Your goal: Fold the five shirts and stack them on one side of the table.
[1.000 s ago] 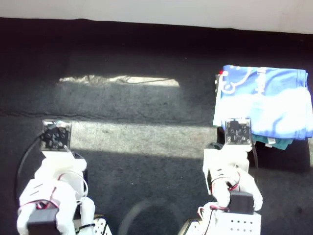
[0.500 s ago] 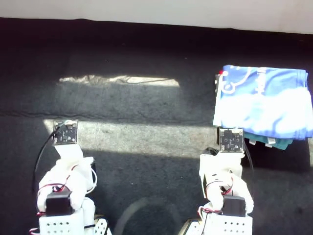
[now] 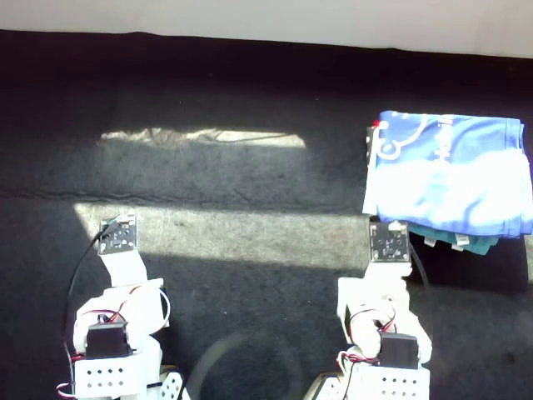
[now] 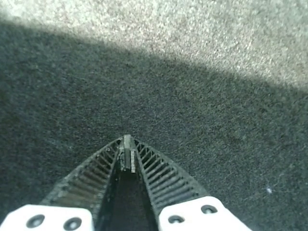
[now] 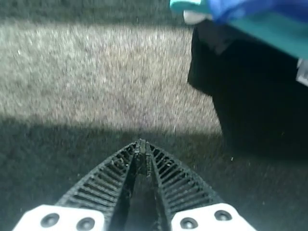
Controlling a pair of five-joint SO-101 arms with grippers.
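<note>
High view: both arms drawn back; left gripper (image 4: 127,147) and right gripper (image 5: 140,146) closed, empty; shirt stack (image 3: 450,171) looks finished.

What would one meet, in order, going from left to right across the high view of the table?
left arm → right arm → stack of folded shirts, with a blue shirt on top
</note>
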